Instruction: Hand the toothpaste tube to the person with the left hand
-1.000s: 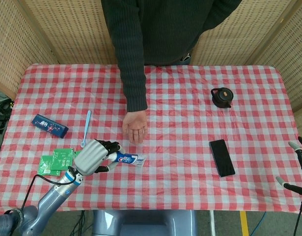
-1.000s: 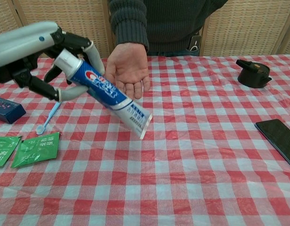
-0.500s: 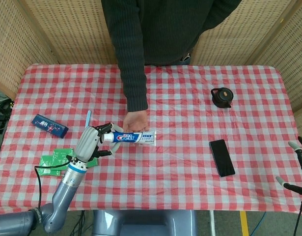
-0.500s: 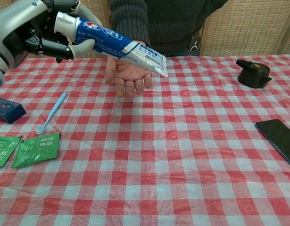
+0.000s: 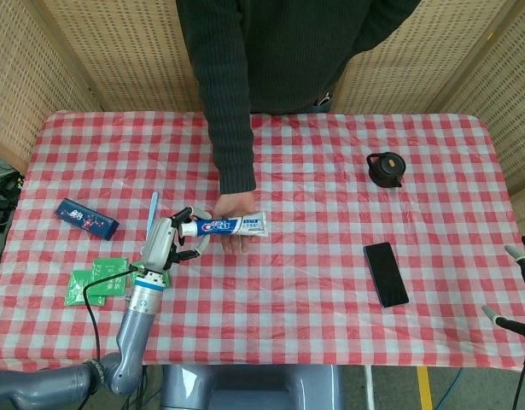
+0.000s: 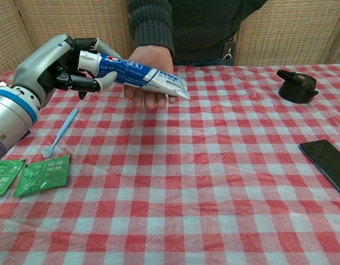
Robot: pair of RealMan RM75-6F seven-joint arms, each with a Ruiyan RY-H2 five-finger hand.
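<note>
My left hand [image 5: 168,243] [image 6: 62,63] grips the cap end of the blue and white toothpaste tube [image 5: 230,225] [image 6: 142,76]. The tube lies roughly level, and its flat end rests across the person's upturned palm [image 5: 235,213] [image 6: 153,69]. The person's fingers lie flat under it, not curled around it. My right hand [image 5: 518,290] shows only at the lower right edge of the head view, with its fingers spread and nothing in them.
A light blue spoon [image 6: 60,132] and a dark blue box [image 5: 86,219] lie to the left. Green sachets [image 6: 43,175] sit near the front left edge. A black phone [image 5: 386,273] and a small black pot [image 5: 385,169] are on the right.
My left hand has carried the tube forward, so the tube has levelled out and now rests on the person's palm. The right hand stays put.
</note>
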